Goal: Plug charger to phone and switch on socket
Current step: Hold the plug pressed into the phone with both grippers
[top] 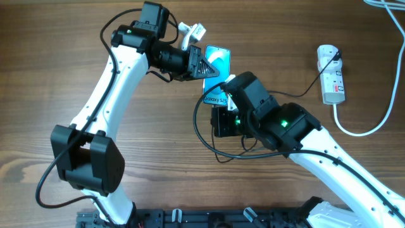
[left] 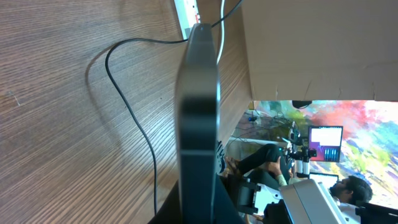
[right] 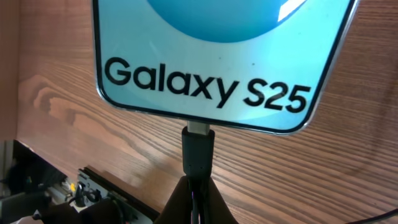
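Observation:
The phone (top: 218, 62), with a cyan screen and a white "Galaxy S25" strip, is held off the table by my left gripper (top: 204, 65), which is shut on its sides. In the left wrist view the phone (left: 199, 112) shows edge-on between the left gripper's fingers (left: 199, 208). My right gripper (right: 198, 200) is shut on the charger's dark connector (right: 198, 152). The connector's metal tip meets the bottom edge of the phone (right: 217, 56), and a sliver of metal shows. The white socket (top: 331, 75) lies at the right, with the thin black charger cable (top: 302, 92) running from it.
A thick white cord (top: 373, 126) loops from the socket to the table's right edge. The black cable loops on the wood under the right arm (top: 204, 138) and shows in the left wrist view (left: 134, 112). My left arm's white wrist camera mount shows behind the left gripper.

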Motion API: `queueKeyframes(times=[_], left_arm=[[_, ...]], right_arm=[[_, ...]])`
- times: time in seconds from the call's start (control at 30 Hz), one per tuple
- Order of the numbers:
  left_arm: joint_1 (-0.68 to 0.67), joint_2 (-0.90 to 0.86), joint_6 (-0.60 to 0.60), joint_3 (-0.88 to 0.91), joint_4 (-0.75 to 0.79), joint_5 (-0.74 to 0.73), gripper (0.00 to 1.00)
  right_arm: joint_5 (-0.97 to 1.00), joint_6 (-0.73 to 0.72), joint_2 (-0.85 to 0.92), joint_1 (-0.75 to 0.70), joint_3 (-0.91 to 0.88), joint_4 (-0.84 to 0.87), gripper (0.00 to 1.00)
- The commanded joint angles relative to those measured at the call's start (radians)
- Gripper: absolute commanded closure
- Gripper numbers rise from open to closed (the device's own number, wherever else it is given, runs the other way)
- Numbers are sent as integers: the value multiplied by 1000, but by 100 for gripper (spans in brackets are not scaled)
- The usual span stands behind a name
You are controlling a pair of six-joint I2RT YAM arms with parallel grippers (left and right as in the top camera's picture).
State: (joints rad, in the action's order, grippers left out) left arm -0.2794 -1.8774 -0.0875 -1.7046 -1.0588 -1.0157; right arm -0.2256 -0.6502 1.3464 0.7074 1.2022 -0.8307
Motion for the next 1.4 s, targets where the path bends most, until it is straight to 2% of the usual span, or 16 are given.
queueKeyframes(times=[0.0, 1.37], left_arm=[[3, 29, 11, -14, -8, -42, 96], [3, 29, 45, -14, -13, -42, 96]], right_arm=[[50, -5, -4, -2, 24, 6, 95], [7, -29, -4, -21, 24, 34, 95]])
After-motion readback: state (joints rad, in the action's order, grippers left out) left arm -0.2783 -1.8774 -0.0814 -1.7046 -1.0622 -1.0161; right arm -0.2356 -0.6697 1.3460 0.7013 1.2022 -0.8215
